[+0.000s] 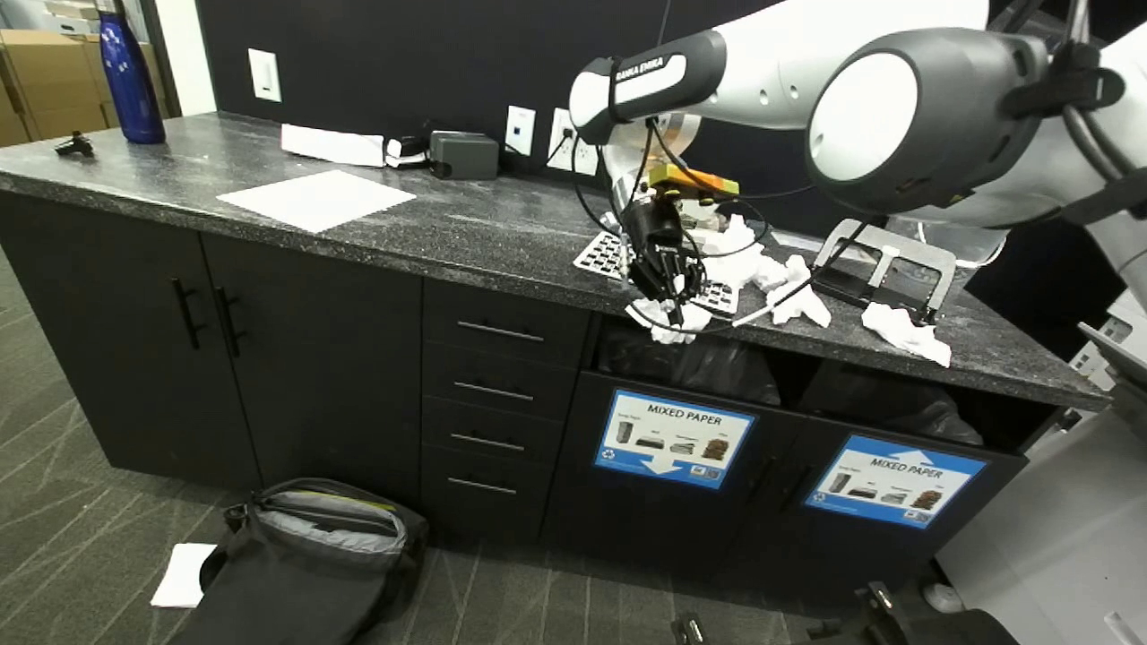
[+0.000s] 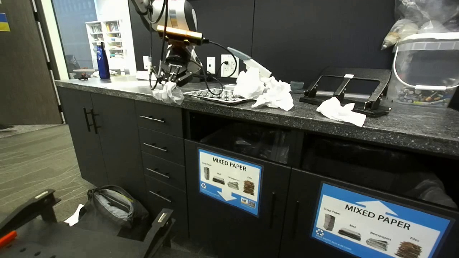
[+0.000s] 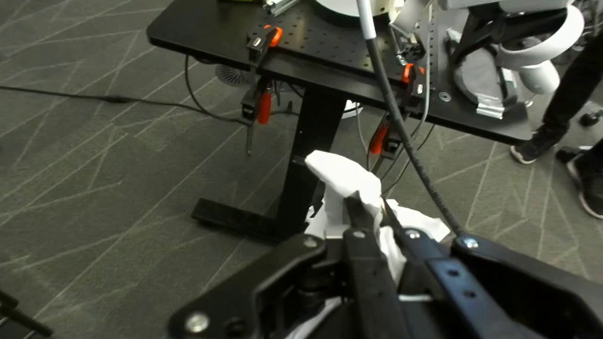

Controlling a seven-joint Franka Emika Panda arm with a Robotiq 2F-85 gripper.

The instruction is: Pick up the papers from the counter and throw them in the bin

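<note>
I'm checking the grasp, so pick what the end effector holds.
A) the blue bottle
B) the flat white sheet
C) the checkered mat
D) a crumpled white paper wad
D: in the wrist view the end effector is shut on a crumpled white paper wad, which shows between its jaws and sticks out beyond them.

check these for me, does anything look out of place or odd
Yes: what looks like a white paper sheet lies on the patterned grey carpet, right by the open dark grey fabric bag, as if dropped. Crumpled white paper wads also litter the dark grey speckled worktop, likely awaiting clearing.
</note>
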